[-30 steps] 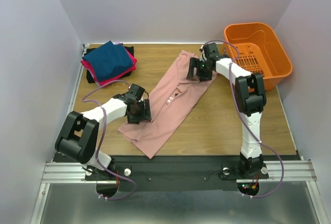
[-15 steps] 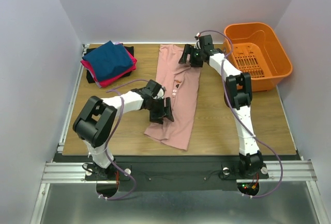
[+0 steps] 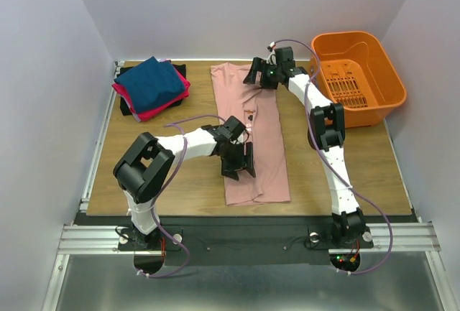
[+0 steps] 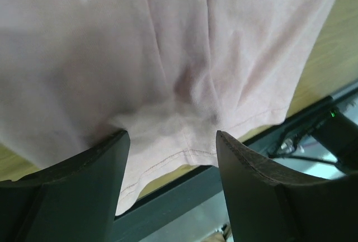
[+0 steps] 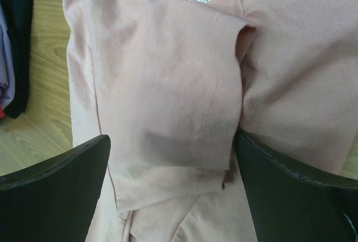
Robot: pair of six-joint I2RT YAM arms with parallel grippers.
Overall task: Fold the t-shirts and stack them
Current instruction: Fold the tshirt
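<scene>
Looks like a robotics lab test cell: plain white walls (image 3: 251, 9) boxing in a wooden counter (image 3: 381, 167), aluminium rail (image 3: 244, 238) along the near edge, left arm (image 3: 194, 141) and right arm (image 3: 336, 174) bolted there.

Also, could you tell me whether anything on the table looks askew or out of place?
Nothing is spilled or damaged. At far left, the navy-blue tee sits turned on the magenta tee, whose edge pokes out, as does the black tee beneath. The pink tee lies in a slightly slanted strip.
</scene>
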